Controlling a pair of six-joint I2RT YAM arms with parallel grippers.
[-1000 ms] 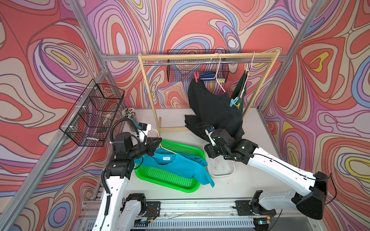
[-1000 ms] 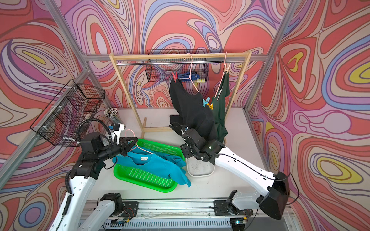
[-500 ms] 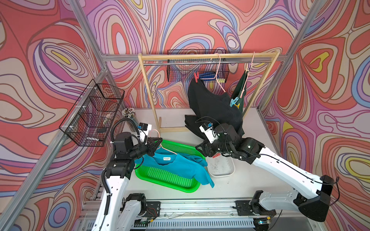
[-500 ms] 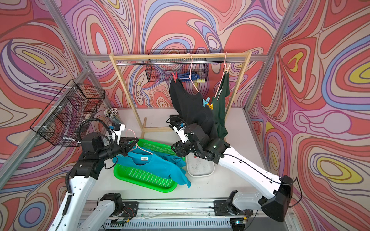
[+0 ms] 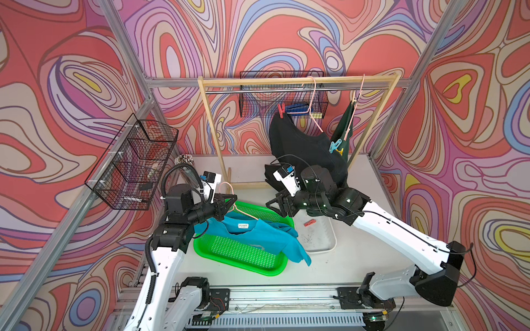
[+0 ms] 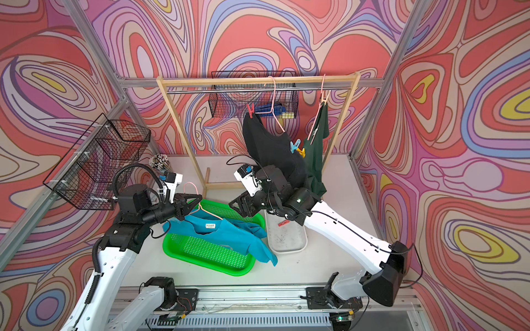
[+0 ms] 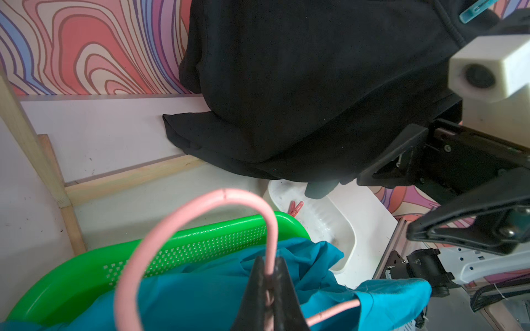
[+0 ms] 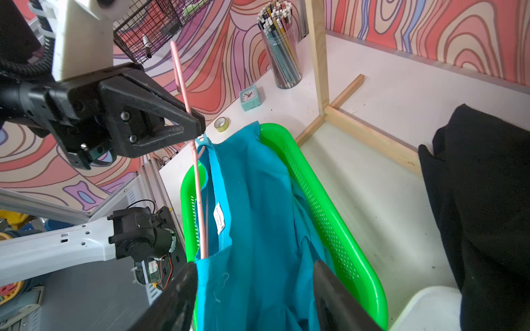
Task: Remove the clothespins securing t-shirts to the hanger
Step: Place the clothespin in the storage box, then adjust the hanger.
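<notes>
My left gripper (image 5: 233, 197) is shut on the neck of a pink hanger (image 7: 200, 206). From the hanger a turquoise t-shirt (image 5: 258, 238) sags into the green tray (image 5: 269, 272). My right gripper (image 5: 275, 206) hangs open over the tray's far side, its jaws empty and clear of the turquoise cloth (image 8: 252, 200). One red clothespin (image 5: 309, 222) lies in the white tray (image 5: 329, 243). On the rail, a red clothespin (image 5: 281, 110) pins the black t-shirt (image 5: 304, 149). Light blue (image 5: 335, 145) and yellow (image 5: 340, 151) clothespins sit beside the dark green t-shirt (image 5: 348, 123).
The wooden rack (image 5: 298, 81) spans the back, with a wire basket (image 5: 284, 94) behind it. Another wire basket (image 5: 134, 160) juts from the left wall above a pencil cup (image 5: 185, 163). A small clock (image 8: 250, 97) and a tape roll (image 8: 221, 123) sit near the green tray.
My right arm has swung left from above the white tray to the green tray's far side, jaws still open. The left gripper holds the hanger in the same place.
</notes>
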